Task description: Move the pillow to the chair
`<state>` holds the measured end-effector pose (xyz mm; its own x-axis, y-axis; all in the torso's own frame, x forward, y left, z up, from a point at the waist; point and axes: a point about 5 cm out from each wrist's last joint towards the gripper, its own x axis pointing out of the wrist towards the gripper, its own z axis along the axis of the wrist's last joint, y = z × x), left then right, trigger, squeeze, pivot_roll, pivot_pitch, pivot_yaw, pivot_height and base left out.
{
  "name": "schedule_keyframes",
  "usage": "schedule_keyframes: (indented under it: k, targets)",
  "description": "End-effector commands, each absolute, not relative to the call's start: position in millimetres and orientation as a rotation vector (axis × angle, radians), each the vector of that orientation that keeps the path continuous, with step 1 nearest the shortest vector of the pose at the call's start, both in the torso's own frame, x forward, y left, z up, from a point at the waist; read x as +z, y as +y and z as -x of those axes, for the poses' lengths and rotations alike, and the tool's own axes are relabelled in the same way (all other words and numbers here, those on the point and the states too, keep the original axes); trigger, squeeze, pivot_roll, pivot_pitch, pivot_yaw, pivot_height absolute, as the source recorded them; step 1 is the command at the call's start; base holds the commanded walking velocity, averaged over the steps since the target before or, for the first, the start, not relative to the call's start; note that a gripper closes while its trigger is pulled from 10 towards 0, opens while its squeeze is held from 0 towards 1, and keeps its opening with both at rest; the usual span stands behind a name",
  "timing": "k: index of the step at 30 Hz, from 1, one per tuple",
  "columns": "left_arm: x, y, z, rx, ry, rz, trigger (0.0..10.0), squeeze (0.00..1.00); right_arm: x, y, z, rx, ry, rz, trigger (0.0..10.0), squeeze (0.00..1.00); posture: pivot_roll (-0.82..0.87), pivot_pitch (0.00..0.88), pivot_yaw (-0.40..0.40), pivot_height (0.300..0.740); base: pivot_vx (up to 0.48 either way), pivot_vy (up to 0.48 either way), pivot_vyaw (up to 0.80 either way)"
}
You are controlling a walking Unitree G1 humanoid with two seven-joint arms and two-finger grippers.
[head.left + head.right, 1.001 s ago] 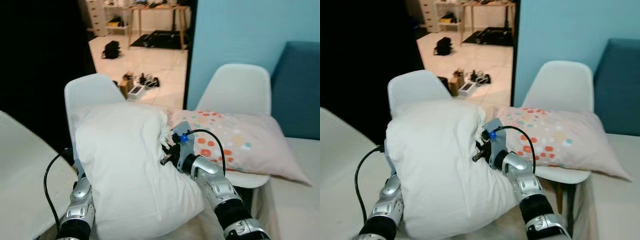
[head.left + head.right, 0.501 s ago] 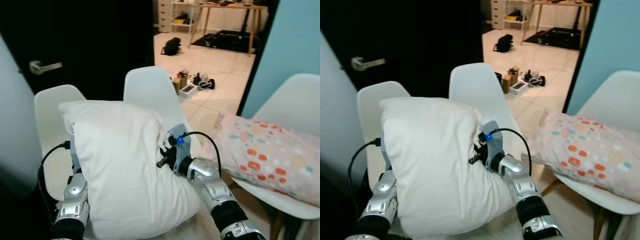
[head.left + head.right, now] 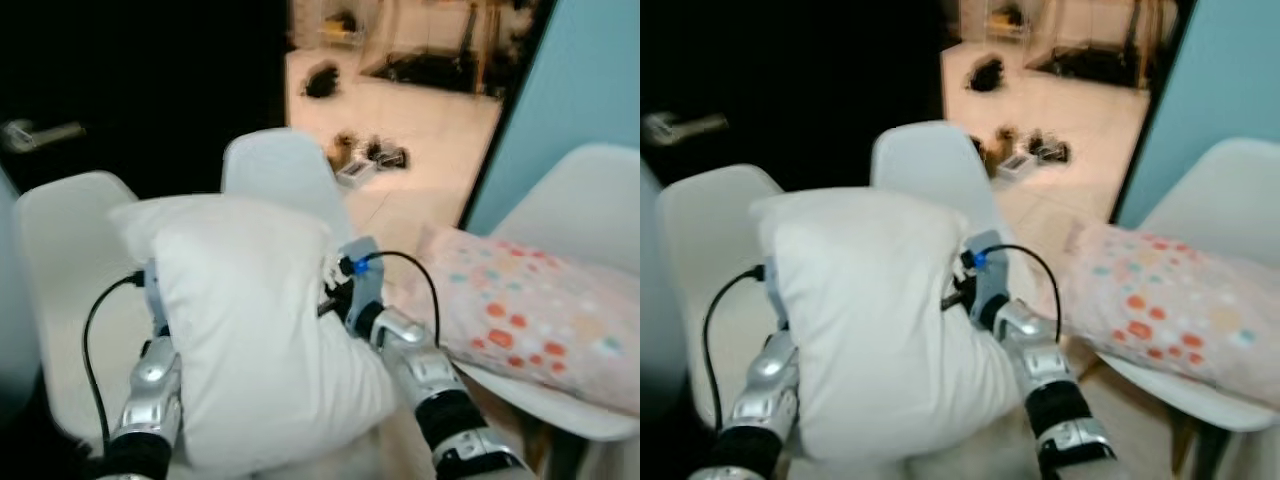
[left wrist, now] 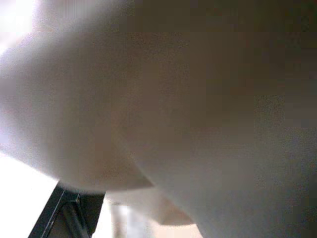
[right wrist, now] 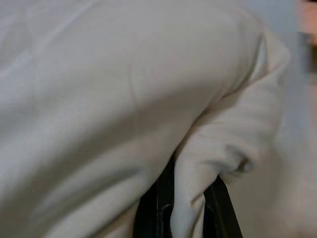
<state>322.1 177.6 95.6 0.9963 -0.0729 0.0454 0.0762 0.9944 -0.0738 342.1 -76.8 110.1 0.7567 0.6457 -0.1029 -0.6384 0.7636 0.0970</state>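
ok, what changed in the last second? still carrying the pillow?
Mostly the camera: the head views swung left, bringing more of the left-hand white chair and a door handle into view, then shifted slightly. The white pillow stays pressed between both arms, the right gripper still pinching a fold of its cover and the left gripper against its other side. The dotted pillow still lies on its chair.

- Two silver metal arms, built in ribbed, jointed segments.
- Left silver arm [image 3: 152, 395]: rounded shiny shell, with a dark band at the lowest joint.
- A thin black cable [image 3: 93, 345] loops out beside the left arm and runs up to its wrist.
- Right silver arm [image 3: 425, 380]: the same shiny segments, with a wide black band and a silver ring below.
- Grey wrist block [image 3: 362, 285] on the right arm, small blue spot on it.
- A second black cable [image 3: 415, 268] arches from that block down to the forearm.
- Black finger [image 5: 153, 208] of the right gripper, flat and dark.
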Motion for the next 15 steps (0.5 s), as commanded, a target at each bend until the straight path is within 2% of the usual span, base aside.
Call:
schedule_keyframes:
  k: [1, 9, 13, 15]
  targets:
    - [126.9, 138.0, -329.5, -0.248, -0.175, 0.071, 10.0, 0.0, 119.8, -51.8, -337.2, 0.813, 0.077, -0.106, 10.0, 0.0, 0.15, 0.0, 0.038, 0.74, 0.48, 0.0, 0.0]
    - [140.0, 135.1, -331.1, -0.24, -0.212, 0.075, 10.0, 0.0, 122.0, -44.7, -334.4, 0.863, 0.068, -0.111, 10.0, 0.0, 0.15, 0.0, 0.038, 0.74, 0.48, 0.0, 0.0]
    - [147.2, 138.8, -330.4, -0.188, -0.243, 0.06, 10.0, 0.0, 117.6, -42.0, -330.4, 0.899, 0.085, -0.097, 10.0, 0.0, 0.15, 0.0, 0.039, 0.74, 0.0, 0.0, 0.0]
    - [152.8, 147.1, -330.3, -0.114, -0.261, -0.003, 10.0, 0.0, 114.8, -41.1, -327.9, 0.921, 0.101, -0.093, 10.0, 0.0, 0.15, 0.0, 0.037, 0.74, 0.0, 0.0, 0.0]
